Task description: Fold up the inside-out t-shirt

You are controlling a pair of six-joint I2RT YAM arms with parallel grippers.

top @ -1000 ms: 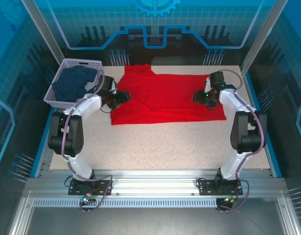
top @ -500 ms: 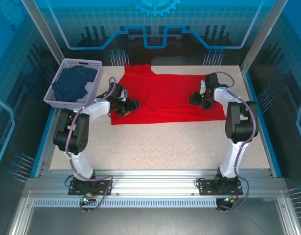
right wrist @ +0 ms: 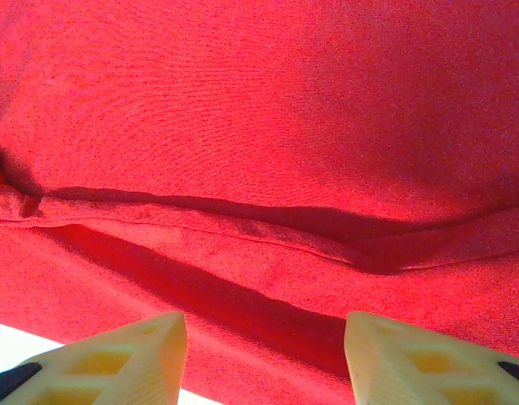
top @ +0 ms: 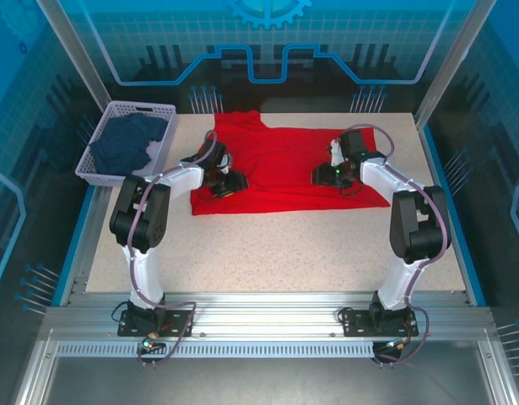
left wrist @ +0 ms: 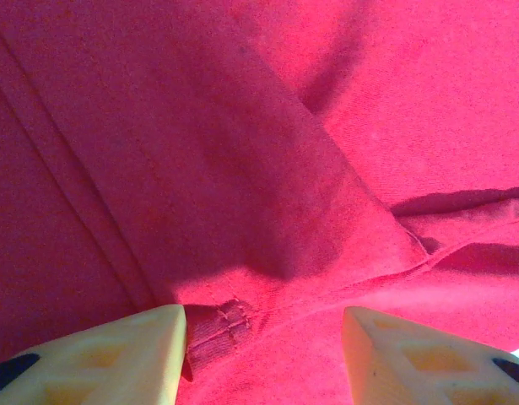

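The inside-out t-shirt (top: 284, 164) lies spread out, bright red, across the far half of the table. My left gripper (top: 226, 182) rests low over its left part. In the left wrist view that gripper (left wrist: 263, 359) stands open, and a ribbed seam end (left wrist: 215, 327) lies by its left fingertip (left wrist: 124, 350). My right gripper (top: 324, 175) sits over the shirt's right part. The right wrist view has this gripper (right wrist: 266, 359) open above a long fold (right wrist: 242, 232) in the red cloth. Neither pair of jaws pinches cloth.
A lavender basket (top: 142, 108) holding a dark navy garment (top: 124, 143) stands at the table's far left corner. The speckled table top (top: 276, 253) runs bare from the shirt to the near edge. Blue panels wall in the back and sides.
Both grippers have moved inward over the shirt: the left one to the right from the shirt's left edge, the right one to the left from near its right edge.
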